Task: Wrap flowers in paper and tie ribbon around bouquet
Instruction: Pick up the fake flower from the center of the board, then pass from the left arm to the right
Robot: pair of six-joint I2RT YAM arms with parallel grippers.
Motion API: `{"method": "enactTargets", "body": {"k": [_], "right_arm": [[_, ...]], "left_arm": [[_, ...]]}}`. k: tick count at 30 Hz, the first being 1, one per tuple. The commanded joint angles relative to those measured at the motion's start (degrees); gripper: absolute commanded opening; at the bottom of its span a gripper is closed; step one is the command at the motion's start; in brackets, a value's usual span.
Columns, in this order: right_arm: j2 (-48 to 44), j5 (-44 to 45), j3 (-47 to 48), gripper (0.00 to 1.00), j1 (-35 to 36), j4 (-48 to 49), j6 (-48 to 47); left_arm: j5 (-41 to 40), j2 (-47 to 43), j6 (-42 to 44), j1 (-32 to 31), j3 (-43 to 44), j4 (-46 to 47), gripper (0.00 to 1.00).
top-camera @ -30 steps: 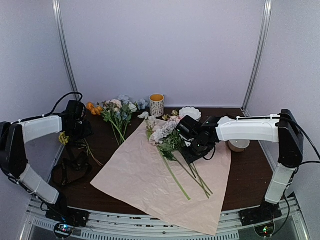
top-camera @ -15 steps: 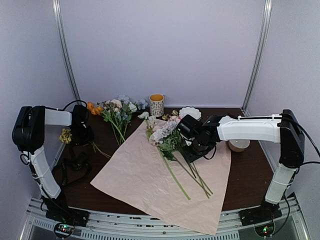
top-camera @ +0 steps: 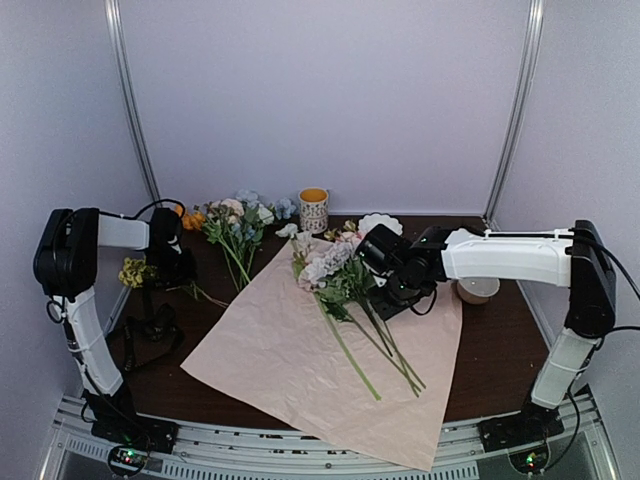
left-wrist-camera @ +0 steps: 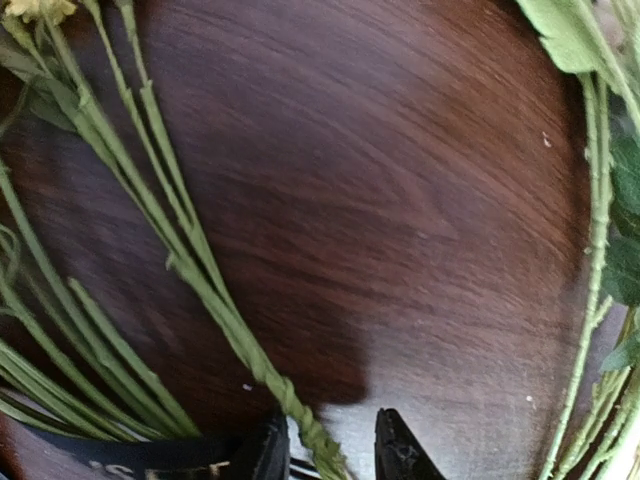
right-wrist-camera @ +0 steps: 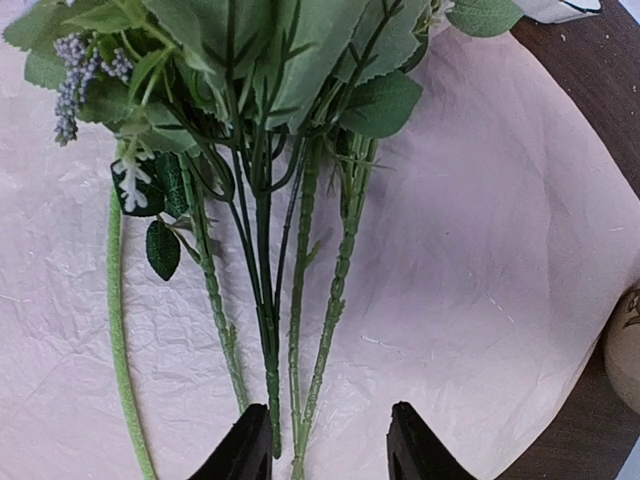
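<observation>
My right pincer stands spread over the flowers on the flat paper mid-table. My left pincer straddles a loose stem near the table's left edge; whether it pinches, I cannot tell. Wrapping and the ribbon are not yet begun.

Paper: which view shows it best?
Top external: almost the whole paper shows, corners included. Right wrist gives only a crinkled patch under the flowers. Left wrist shows none, just table and loose stems.
</observation>
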Motion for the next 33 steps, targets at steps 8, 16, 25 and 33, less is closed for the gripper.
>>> {"method": "enactTargets", "body": {"k": [8,16,25,33], "right_arm": [[-3.6,2.2,-0.2,0.39,0.0,-0.5,-1.3],[-3.7,1.7,0.5,0.39,-0.1,-0.8,-1.6],[-11.3,-7.7,1.5,0.40,0.1,7.6,-7.9],[-23.2,-33.3,-0.1,0.59,0.2,38.5,-6.3]], "left_arm": [[-1.5,-5.3,-0.3,-2.0,-8.8,2.0,0.00],[-4.1,-22.2,5.5,-2.3,-11.7,6.9,0.00],[3.6,-46.3,16.3,-17.1,-16.9,25.3,0.00],[13.7,-48.1,18.7,-35.4,-17.3,43.5,0.00]]}}
